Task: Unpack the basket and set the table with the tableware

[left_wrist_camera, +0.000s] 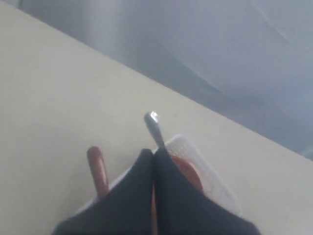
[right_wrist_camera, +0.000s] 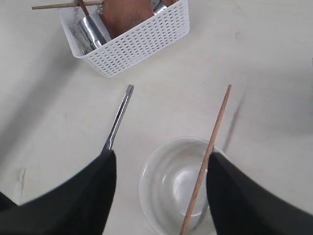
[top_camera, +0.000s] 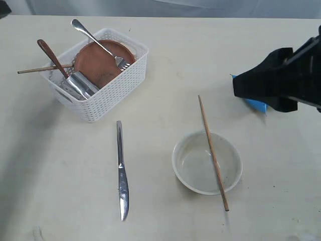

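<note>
The steel knife (top_camera: 122,175) lies nearest on the table (top_camera: 60,191), just left of the off-white bowl (top_camera: 193,168), across which one wooden chopstick (top_camera: 213,153) rests. My right gripper (right_wrist_camera: 161,161) hangs to the right of the bowl, fingers spread wide, holding nothing. At far left, the white basket (top_camera: 108,98) holds the brown plate (top_camera: 98,63), fork (top_camera: 95,37), steel cup (top_camera: 80,84), wooden spoon (top_camera: 51,56) and second chopstick (top_camera: 42,69). My left gripper (left_wrist_camera: 154,152) hovers to the left of it, fingers pressed together, nothing between them. A blue packet (top_camera: 256,104) lies at right, partly hidden by my arm.
</note>
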Tool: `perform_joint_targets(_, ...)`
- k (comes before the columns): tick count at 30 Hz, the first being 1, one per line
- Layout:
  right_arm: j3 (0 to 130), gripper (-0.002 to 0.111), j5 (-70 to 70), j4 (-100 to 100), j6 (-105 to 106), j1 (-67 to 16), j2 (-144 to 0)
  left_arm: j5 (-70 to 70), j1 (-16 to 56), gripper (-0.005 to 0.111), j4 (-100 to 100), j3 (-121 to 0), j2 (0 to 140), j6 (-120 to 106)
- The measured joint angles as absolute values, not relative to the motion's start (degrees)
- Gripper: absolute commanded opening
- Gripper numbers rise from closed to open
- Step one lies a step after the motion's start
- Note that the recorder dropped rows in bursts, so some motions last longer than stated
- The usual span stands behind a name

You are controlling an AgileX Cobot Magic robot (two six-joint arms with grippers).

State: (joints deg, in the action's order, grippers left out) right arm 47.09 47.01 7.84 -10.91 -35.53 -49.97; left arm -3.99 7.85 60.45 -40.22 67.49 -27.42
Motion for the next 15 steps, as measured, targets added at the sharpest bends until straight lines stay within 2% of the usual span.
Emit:
perform_joint_targets(6,47.09,0.053,47.01,7.84,-10.76,-35.53,-49.97,-9.52,6.2,0.0,63.37,-40.84,70.07,-27.42)
perform_joint_targets(15,47.09,0.053,47.01,8.18,-10.43,-35.53,-49.97,-5.77,6.17,0.0,65.51,-24.93,62.18,-27.55)
